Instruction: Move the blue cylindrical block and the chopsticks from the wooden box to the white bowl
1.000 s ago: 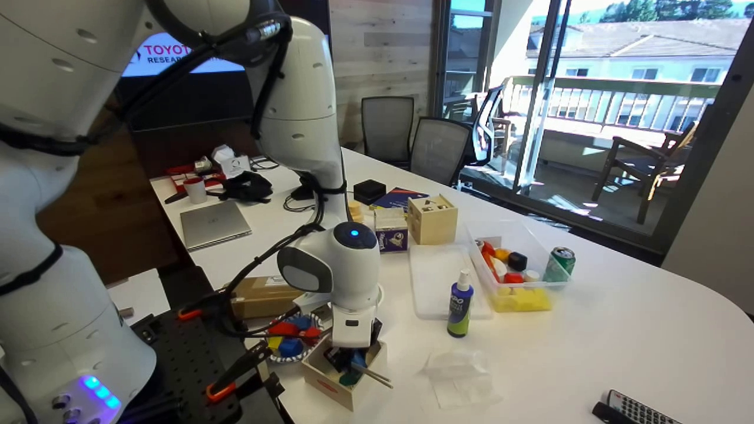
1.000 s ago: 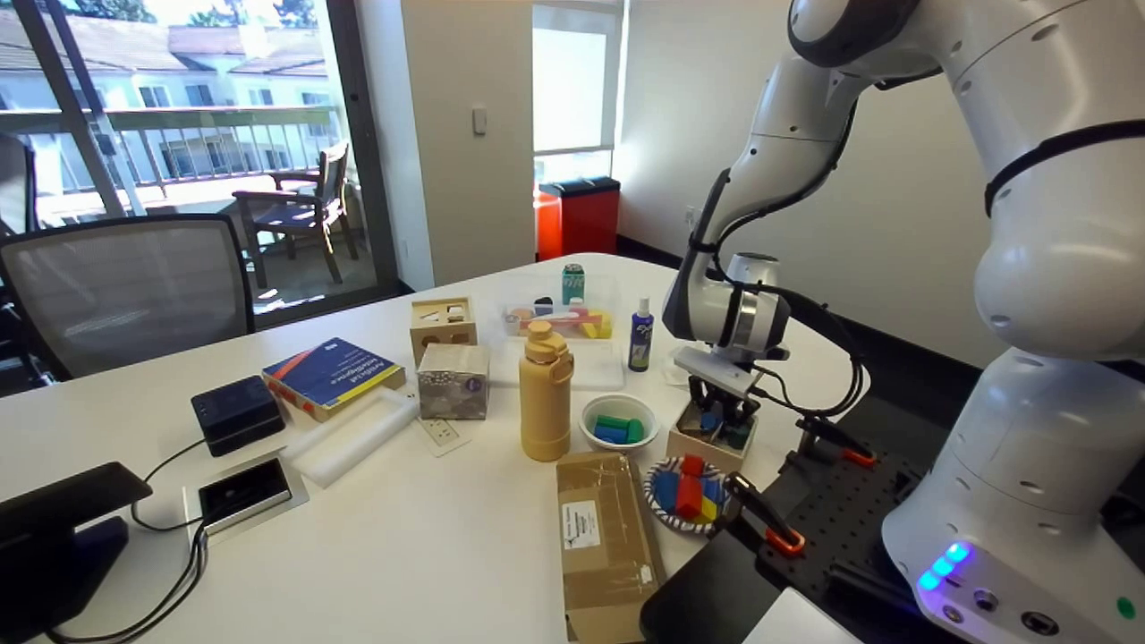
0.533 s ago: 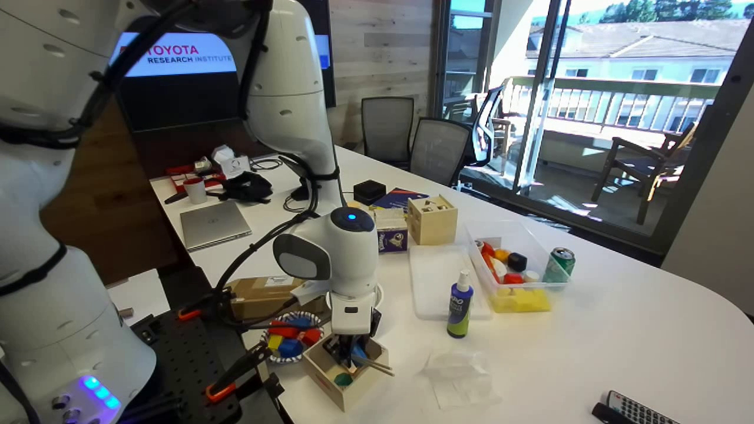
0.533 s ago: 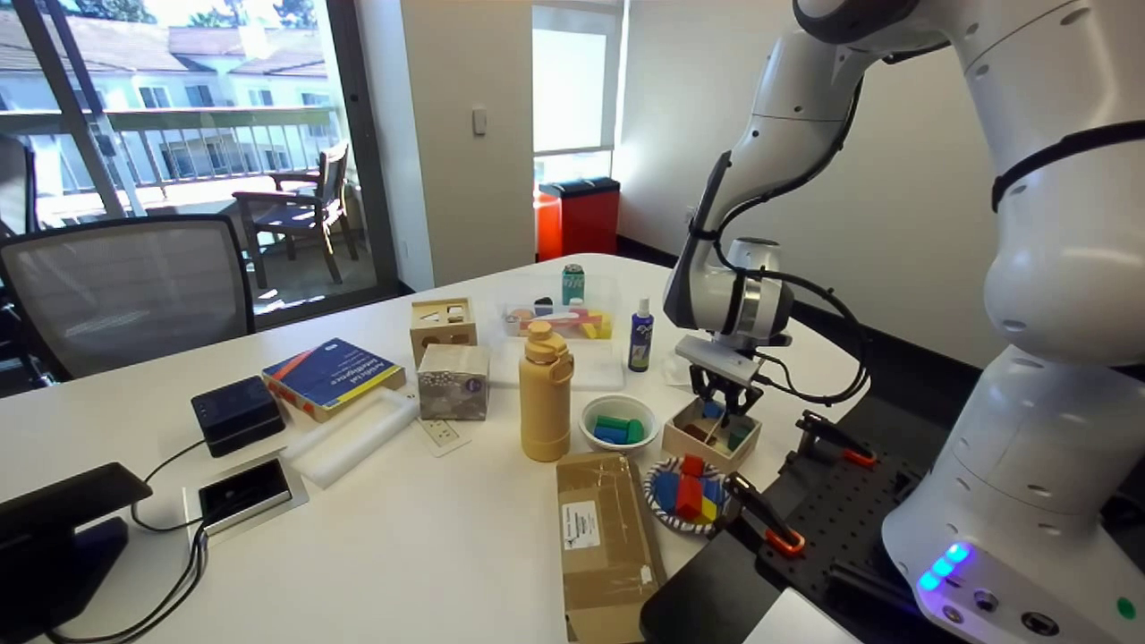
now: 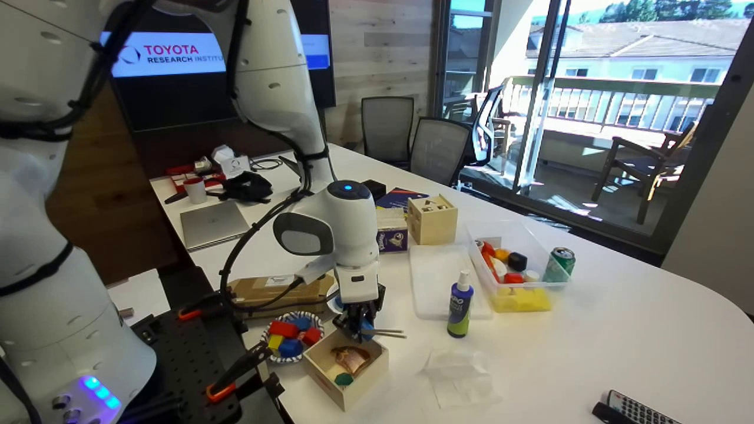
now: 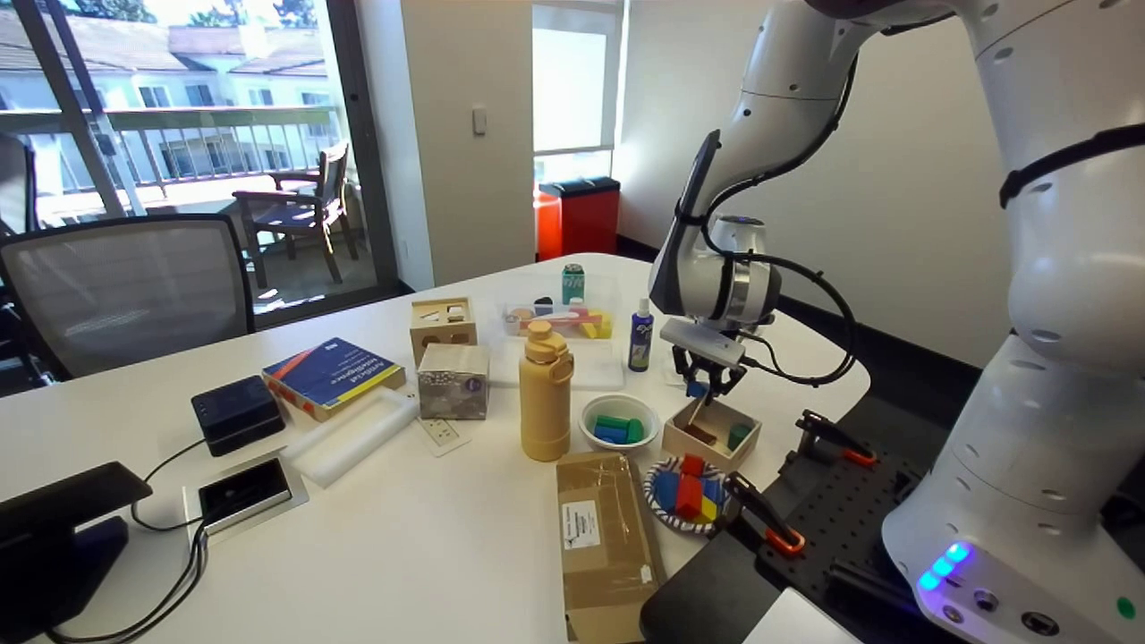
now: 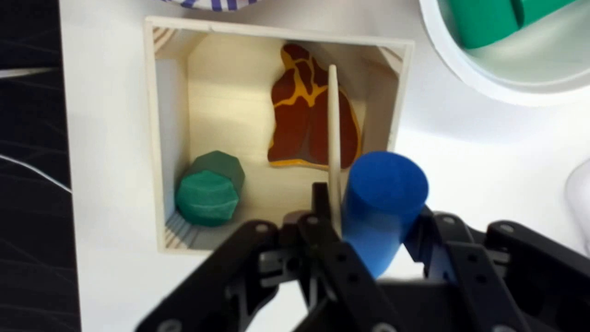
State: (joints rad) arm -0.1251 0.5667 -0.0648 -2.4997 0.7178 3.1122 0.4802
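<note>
One blue blk (image 7: pixel 386 189) & chopsticks (image 7: pixel 334 138); both pinched in tool (image 7: pixel 371 214).

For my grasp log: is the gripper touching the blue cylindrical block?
Touching. In the wrist view, the gripper clasps the blue cylindrical block between its fingers, no gap showing beside one.

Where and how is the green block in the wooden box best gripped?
I'd take the green block across its flat side facets, which should seat steadily, from above. In the wrist view it sits near a corner of the wooden box, whose walls would likely obstruct a sideways approach.
</note>
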